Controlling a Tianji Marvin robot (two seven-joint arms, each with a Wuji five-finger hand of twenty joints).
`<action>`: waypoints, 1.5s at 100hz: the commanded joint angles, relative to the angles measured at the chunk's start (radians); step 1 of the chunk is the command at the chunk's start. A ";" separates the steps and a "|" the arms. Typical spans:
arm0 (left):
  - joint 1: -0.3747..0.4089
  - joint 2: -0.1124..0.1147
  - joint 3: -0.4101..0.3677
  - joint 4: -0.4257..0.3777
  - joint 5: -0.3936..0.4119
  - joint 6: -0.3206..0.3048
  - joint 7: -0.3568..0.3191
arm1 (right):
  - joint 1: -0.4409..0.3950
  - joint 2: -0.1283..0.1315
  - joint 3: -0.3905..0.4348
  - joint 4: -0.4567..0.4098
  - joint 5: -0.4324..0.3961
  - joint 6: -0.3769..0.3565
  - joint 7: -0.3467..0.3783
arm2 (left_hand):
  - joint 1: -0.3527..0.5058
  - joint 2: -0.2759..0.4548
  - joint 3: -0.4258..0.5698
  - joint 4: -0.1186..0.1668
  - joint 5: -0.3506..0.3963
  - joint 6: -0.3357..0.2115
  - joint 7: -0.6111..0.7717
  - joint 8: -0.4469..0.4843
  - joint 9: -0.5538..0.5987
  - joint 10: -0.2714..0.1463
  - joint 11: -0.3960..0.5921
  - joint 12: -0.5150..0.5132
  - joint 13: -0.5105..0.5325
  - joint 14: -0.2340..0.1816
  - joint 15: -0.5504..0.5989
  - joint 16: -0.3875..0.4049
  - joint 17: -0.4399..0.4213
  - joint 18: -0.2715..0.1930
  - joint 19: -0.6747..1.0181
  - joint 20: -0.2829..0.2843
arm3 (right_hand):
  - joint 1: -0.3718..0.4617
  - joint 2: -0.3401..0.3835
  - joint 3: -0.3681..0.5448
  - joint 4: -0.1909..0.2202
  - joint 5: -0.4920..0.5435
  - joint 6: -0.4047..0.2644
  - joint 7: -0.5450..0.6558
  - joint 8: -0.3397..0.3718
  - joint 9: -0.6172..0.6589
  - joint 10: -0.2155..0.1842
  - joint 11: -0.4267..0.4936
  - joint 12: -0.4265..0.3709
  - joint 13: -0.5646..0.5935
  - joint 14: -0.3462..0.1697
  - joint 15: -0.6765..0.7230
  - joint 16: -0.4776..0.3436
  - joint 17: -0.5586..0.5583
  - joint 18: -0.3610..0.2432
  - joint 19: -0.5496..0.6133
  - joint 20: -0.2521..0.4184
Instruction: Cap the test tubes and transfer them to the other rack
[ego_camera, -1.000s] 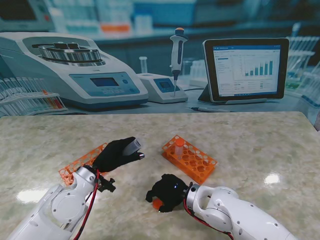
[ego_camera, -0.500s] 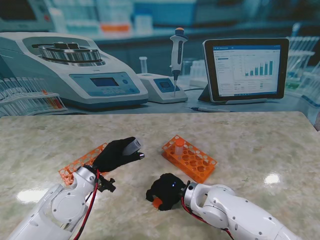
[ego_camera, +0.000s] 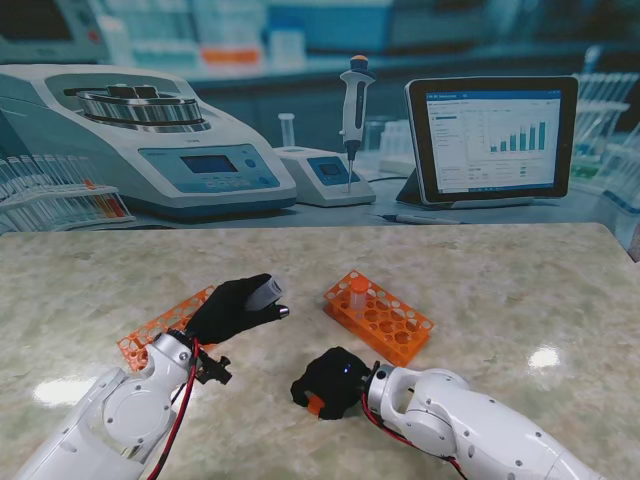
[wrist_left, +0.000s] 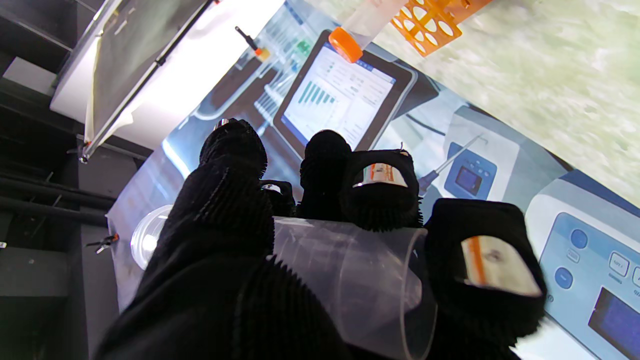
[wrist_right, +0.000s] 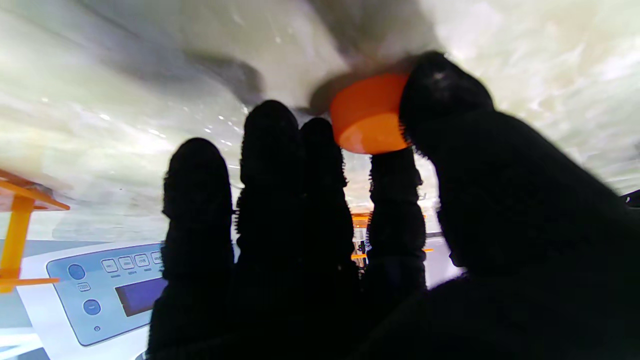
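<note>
Right robot hand (ego_camera: 328, 384) slightly left, over orange cap (ego_camera: 315, 404).

A: Racks? Cap?
B: Both racks (ego_camera: 380, 317) (ego_camera: 160, 327) orange; cap (wrist_right: 367, 117) orange. Tube (wrist_left: 350, 280) clear.
A: Hands, surface?
B: Fingers (wrist_right: 270, 165) black-gloved, arms white. Surface (ego_camera: 480, 275) pale green-beige, marbled.

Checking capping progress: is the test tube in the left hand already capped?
No. In the left wrist view the clear test tube held in the left hand shows an open rim with no cap.
</note>
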 joint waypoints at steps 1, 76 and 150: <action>0.001 -0.002 0.001 0.000 0.000 0.002 -0.001 | -0.006 -0.002 -0.013 0.027 0.005 -0.002 0.009 | 0.019 0.060 0.017 0.010 0.006 -0.045 0.057 0.031 0.025 -0.026 0.005 -0.006 0.068 -0.028 0.036 -0.001 0.037 -0.156 0.201 -0.002 | 0.111 -0.025 0.049 0.009 0.040 -0.066 0.111 -0.004 0.046 -0.034 0.012 0.009 0.032 0.004 0.028 0.023 0.019 -0.023 -0.008 -0.008; 0.001 -0.002 0.000 0.001 -0.001 0.000 0.000 | 0.026 -0.013 -0.059 0.056 0.077 -0.009 0.041 | 0.018 0.059 0.016 0.010 0.006 -0.045 0.057 0.031 0.025 -0.024 0.006 -0.007 0.068 -0.028 0.036 -0.001 0.037 -0.156 0.201 -0.001 | 0.207 0.084 0.317 0.039 0.179 -0.049 0.014 0.079 0.111 -0.036 0.050 -0.016 0.069 0.023 0.091 -0.004 0.048 0.002 0.012 0.000; 0.002 -0.002 -0.005 0.003 0.002 -0.004 0.002 | -0.006 -0.015 -0.004 0.008 0.094 -0.025 0.064 | 0.018 0.059 0.017 0.010 0.006 -0.045 0.057 0.031 0.025 -0.025 0.006 -0.007 0.068 -0.028 0.036 -0.002 0.037 -0.156 0.201 -0.001 | 0.224 0.140 0.359 0.053 0.205 -0.042 -0.012 0.142 0.121 -0.035 0.061 -0.010 0.077 0.027 0.095 0.003 0.047 0.017 0.019 0.002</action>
